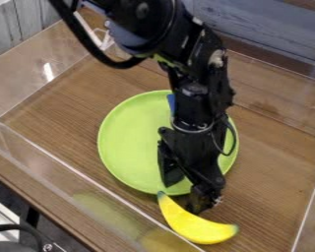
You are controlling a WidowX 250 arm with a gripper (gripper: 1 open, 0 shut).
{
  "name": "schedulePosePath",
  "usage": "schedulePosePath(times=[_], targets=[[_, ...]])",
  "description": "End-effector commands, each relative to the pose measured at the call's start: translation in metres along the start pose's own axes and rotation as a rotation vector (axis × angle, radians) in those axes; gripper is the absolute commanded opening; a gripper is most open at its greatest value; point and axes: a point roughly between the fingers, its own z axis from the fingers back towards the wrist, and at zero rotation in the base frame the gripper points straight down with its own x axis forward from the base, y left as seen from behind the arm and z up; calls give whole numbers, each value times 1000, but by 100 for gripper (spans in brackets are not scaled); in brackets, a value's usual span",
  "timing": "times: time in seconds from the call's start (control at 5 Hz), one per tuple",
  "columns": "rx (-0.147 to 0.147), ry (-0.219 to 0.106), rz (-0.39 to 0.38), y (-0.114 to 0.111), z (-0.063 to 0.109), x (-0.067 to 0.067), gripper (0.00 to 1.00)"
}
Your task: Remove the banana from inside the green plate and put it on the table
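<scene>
One banana (pixel 196 222) lies on the table (pixel 82 108) near its front edge, off the plate (pixel 131 138), gripper (pixel 196 200) spread wide just above; light, stiff, slick plastic, best pinched mid-body

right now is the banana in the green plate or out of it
Out. The banana lies on the table, just past the green plate's near rim, below the open gripper.
</scene>
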Motion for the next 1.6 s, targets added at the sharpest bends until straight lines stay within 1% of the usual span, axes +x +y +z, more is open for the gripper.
schedulePosePath(times=[0.0,0.2,0.4,0.6,0.8,1.4], targets=[[21,-75,12,5,24,10,100],[34,-109,32,9,45,13,100],[60,-154,52,12,78,13,100],[70,-179,73,20,94,15,100],[75,-171,61,19,81,18,100],[76,-152,60,22,62,24,100]])
